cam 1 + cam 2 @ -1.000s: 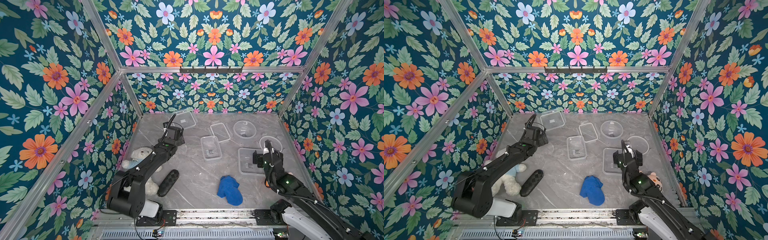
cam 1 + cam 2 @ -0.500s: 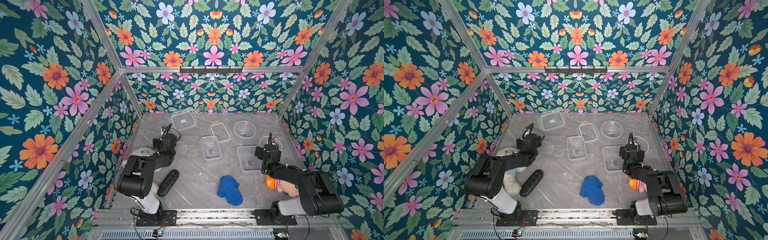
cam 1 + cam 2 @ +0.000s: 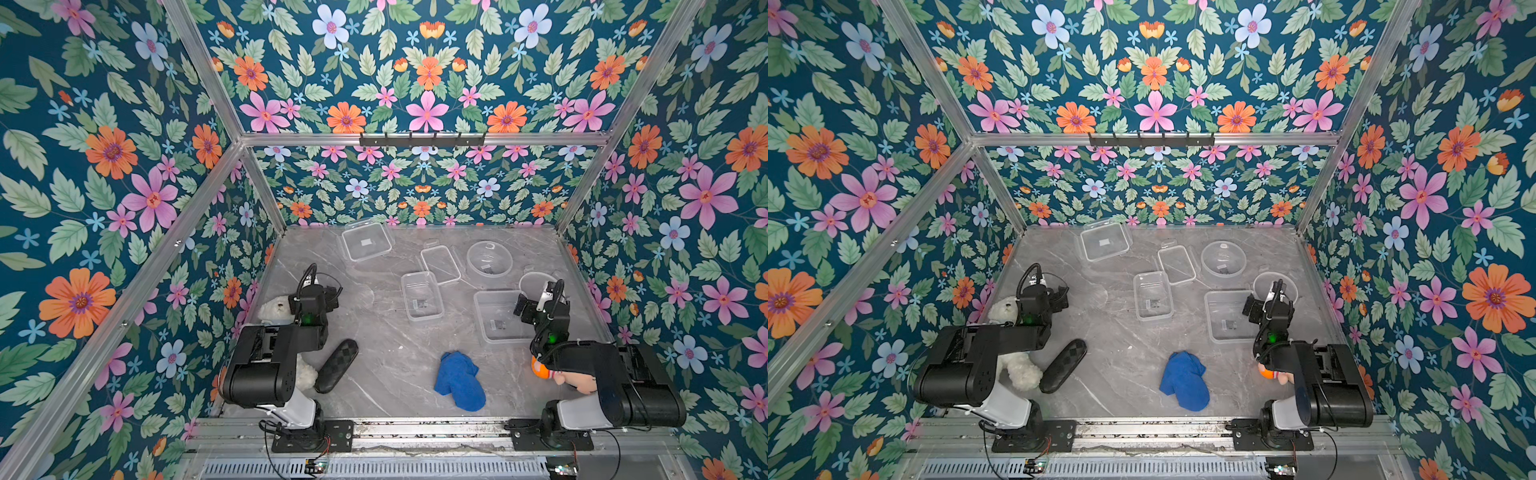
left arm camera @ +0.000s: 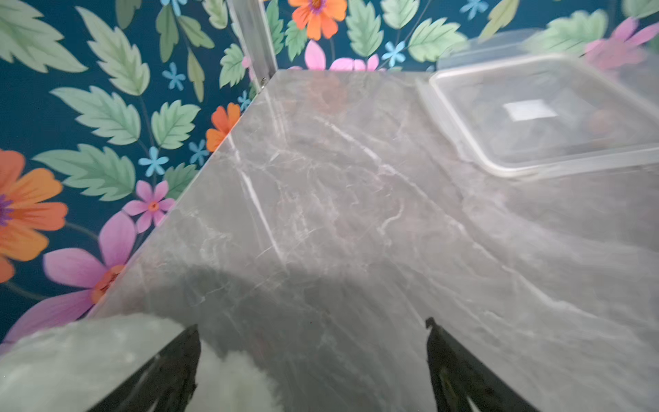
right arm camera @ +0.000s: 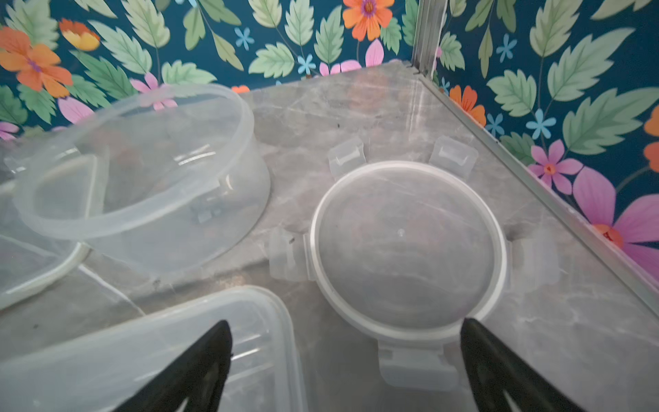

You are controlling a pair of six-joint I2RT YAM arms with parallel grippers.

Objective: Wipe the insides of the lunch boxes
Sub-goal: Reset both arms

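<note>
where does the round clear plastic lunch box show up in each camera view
Top views: the round clear plastic lunch box sits toward the back, right of centre, in both top views.
Left wrist: not in it.
Right wrist: close up, open side up.
Shared landmark: the flat round clear lid with clips lies right beside it.
</note>
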